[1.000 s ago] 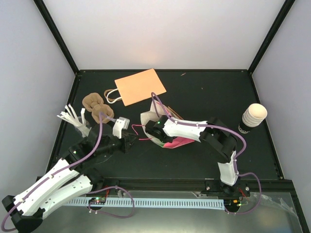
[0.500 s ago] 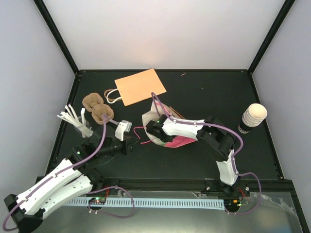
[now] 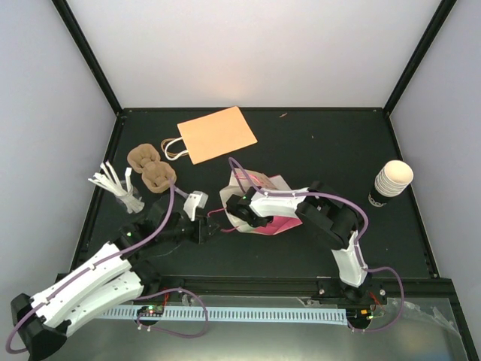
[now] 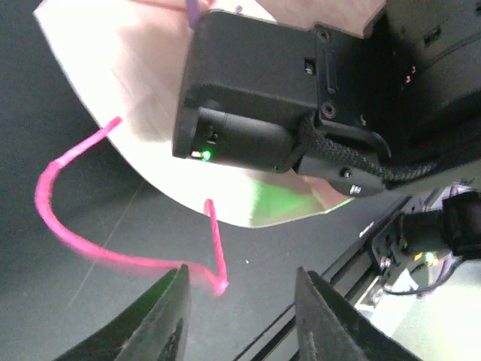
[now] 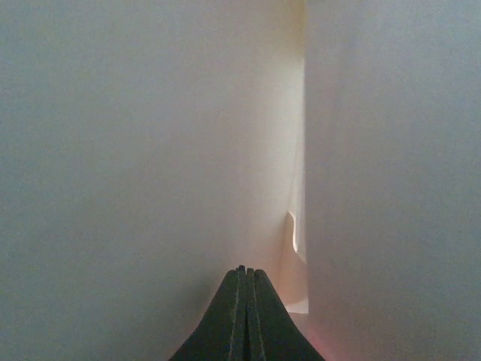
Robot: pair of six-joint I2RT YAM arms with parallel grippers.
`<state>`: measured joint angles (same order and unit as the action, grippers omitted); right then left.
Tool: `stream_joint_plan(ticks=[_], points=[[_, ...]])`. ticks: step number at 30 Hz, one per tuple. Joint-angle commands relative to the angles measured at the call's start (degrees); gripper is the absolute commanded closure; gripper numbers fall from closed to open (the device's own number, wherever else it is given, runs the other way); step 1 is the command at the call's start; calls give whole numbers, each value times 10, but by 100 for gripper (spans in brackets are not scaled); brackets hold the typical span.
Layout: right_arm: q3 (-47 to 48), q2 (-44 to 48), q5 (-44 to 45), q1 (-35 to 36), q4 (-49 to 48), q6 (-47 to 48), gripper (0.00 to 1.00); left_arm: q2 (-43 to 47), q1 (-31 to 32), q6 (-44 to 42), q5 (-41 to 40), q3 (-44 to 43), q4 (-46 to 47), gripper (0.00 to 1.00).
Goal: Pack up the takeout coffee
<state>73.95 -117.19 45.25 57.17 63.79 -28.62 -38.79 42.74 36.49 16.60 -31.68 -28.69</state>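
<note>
Barely started: takeout coffee (image 3: pixel 392 182) sits on the tabletop (image 3: pixel 323 143), well apart from the bag (image 3: pixel 274 184); my right hand (image 5: pixel 242 277) is closed inside it, left hand (image 4: pixel 242 282) part-open, holding nothing.

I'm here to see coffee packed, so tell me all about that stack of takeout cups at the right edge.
The stack of takeout cups has cream-white rims above, is dark at the bottom, and looks like paper. It stands upright on the black table near its right edge, on its own, touching nothing else. Only the overhead view shows it, and whether it has a lid is hard to tell from there.
</note>
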Motion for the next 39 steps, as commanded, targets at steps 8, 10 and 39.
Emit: stream_joint_plan(ticks=[8, 10, 39], points=[[-8, -12, -15, 8, -21, -6, 99, 43, -3, -97, -121, -142, -66, 31], [-11, -10, -5, 13, -23, -6, 99, 15, -3, -140, -141, -178, -76, 30], [-46, 11, 67, 88, -50, 42, 99, -225, -163, -606, 99, -389, -63, 32]])
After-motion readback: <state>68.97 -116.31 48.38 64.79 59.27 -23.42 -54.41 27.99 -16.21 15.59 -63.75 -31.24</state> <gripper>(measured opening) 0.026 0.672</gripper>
